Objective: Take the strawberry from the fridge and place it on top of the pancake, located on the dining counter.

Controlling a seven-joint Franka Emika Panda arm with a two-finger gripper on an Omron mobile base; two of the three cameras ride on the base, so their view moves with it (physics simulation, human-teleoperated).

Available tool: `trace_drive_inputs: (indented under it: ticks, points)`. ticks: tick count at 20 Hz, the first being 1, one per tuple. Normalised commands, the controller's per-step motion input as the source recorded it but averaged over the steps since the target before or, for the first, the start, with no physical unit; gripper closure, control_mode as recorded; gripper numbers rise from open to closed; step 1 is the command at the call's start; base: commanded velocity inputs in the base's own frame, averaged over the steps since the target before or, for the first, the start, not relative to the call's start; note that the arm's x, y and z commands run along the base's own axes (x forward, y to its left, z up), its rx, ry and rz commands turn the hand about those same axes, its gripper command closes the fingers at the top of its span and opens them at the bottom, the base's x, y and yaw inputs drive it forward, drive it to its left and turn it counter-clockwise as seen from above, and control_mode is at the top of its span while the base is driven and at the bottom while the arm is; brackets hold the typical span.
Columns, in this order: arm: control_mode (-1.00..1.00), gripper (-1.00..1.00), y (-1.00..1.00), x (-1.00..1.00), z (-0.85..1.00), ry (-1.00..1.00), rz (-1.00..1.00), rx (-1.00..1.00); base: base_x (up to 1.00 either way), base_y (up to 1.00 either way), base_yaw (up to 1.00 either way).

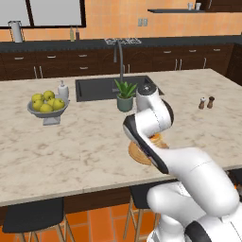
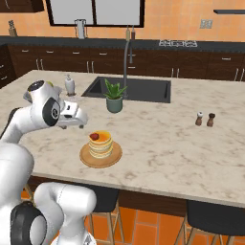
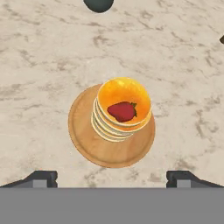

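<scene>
The big beige marble-patterned dining counter (image 2: 158,139) fills the middle of the room. Behind it runs a long wall of dark wood cabinets (image 2: 158,62) with a black top, under an orange wall and a window.

Going left to right in the left base view, a grey bowl of yellow lemons (image 1: 46,105) stands near the left end of the counter. Just beside it stands a small white soap bottle (image 1: 63,90). Next comes the dark sink (image 1: 99,87) set into the top, with a tall thin grey tap (image 1: 121,61) at its front edge. A small green plant in a round grey-green pot (image 1: 125,96) stands at the front edge of the sink. Far to the right stand two little shakers (image 1: 206,102), one light and one dark, close together.

In front of the plant pot, near the counter's front edge, lies a flat round wooden plate (image 2: 100,157). A stack of tan pancakes (image 2: 101,145) with a shiny orange top sits on it. The small red strawberry (image 2: 94,136) lies on top of the stack, a bit to one side of the middle.

The two-finger gripper (image 3: 112,178) is wide open and holds nothing. It hangs above the stack and does not touch it.

In the left base view the white arm hides most of the plate and the stack. In the hand view the plant pot is cut off at the top edge. Dark stools (image 2: 213,217) below the counter are cut off too.
</scene>
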Motion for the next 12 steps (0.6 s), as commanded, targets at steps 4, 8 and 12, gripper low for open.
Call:
trace_drive_inputs:
  ticks: [4,8,12]
  points:
    - [-1.0,-1.0,0.75,-1.0,-0.01,0.03,0.06,0.0,0.0,0.0,0.0]
    - [-1.0,-1.0,0.71,-0.93,-0.37,0.2,0.13,0.0,0.0,0.0,0.0]
    - [-1.0,-1.0,0.61,-0.28,-0.39,0.37,0.06,-0.07,0.0,0.0,0.0]
